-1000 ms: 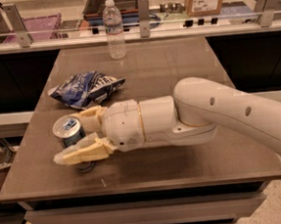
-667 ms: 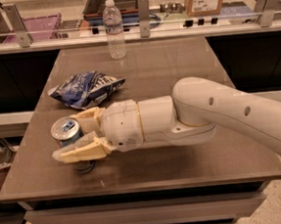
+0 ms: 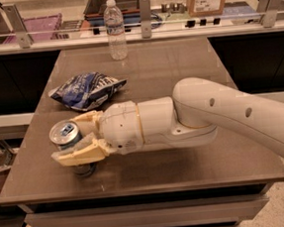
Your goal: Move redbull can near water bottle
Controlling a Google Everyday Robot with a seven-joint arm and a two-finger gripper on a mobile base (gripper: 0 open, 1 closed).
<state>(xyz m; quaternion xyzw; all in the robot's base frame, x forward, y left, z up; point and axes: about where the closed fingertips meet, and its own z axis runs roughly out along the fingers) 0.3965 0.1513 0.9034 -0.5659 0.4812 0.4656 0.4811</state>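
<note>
The redbull can (image 3: 64,133), blue and silver with a silver top, stands near the table's front left. My gripper (image 3: 69,140) reaches in from the right, with one cream finger behind the can and one in front of it, closed against its sides. The can's base shows below the front finger, on or just above the tabletop. The water bottle (image 3: 115,30), clear with a white cap and a pale label, stands upright at the far edge of the table, well beyond the can.
A blue-and-white snack bag (image 3: 86,90) lies between the can and the bottle, just behind my gripper. The brown table (image 3: 177,57) ends close in front of the can. A glass rail with posts and bins runs behind the table.
The can and gripper have shifted very slightly toward the front left. The bottle and the bag have not moved.
</note>
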